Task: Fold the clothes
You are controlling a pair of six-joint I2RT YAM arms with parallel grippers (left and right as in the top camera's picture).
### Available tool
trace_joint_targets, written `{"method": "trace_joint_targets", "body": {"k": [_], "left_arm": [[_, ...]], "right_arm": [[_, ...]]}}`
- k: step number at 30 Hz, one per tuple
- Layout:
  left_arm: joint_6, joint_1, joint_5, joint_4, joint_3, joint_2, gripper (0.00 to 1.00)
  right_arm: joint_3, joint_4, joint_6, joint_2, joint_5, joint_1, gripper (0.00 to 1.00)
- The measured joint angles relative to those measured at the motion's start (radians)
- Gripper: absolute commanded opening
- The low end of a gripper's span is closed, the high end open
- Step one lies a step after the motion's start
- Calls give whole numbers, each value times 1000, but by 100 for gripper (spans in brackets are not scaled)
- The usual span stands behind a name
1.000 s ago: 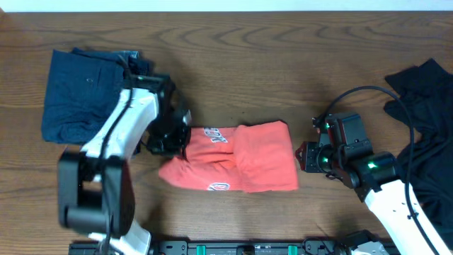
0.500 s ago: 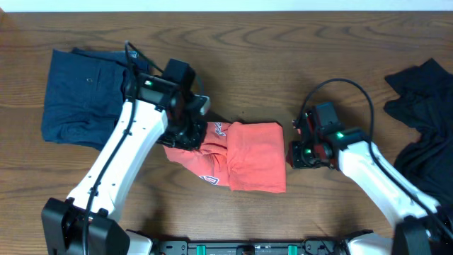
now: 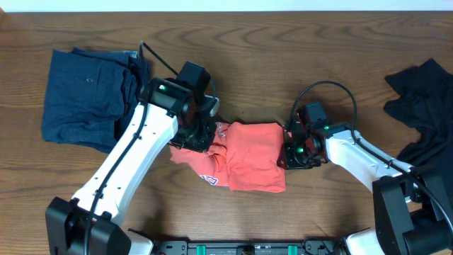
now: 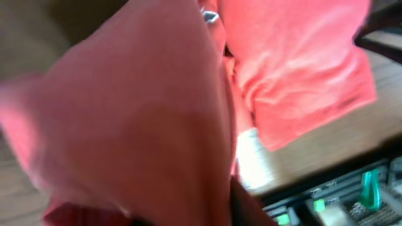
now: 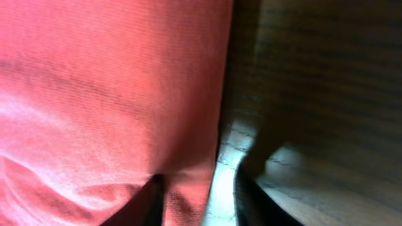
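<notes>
The coral-red T-shirt of the clothes lies bunched and partly folded at the table's middle, with white lettering showing on its left part. My left gripper hangs over that left part. In the left wrist view, blurred red cloth covers the jaws and only one dark finger shows. My right gripper is at the shirt's right edge. Its fingers stand apart, with the shirt's edge and bare table between them. A dark navy garment lies folded at the far left. A black garment lies at the right.
The wooden table runs wide behind the shirt. A black rail with green lights lines the near edge. The right arm's cable loops above its wrist.
My left gripper has carried the shirt's left part rightward, making the bundle narrower. The right gripper has moved left from the bare table onto the shirt's right edge.
</notes>
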Motion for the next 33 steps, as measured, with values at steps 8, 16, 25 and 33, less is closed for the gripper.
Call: {"method": "trace_joint_targets", "body": {"k": [8, 16, 25, 33], "left_arm": [[-49, 95, -159, -37, 0, 0, 98], [-49, 228, -178, -43, 0, 0, 98], [-45, 231, -153, 19, -42, 0, 98], [-45, 231, -151, 46, -45, 0, 98]], "right_arm": [[0, -47, -15, -47, 21, -32, 52], [0, -1, -77, -125, -31, -31, 19], [0, 84, -74, -51, -49, 6, 1], [35, 26, 79, 37, 6, 23, 1]]}}
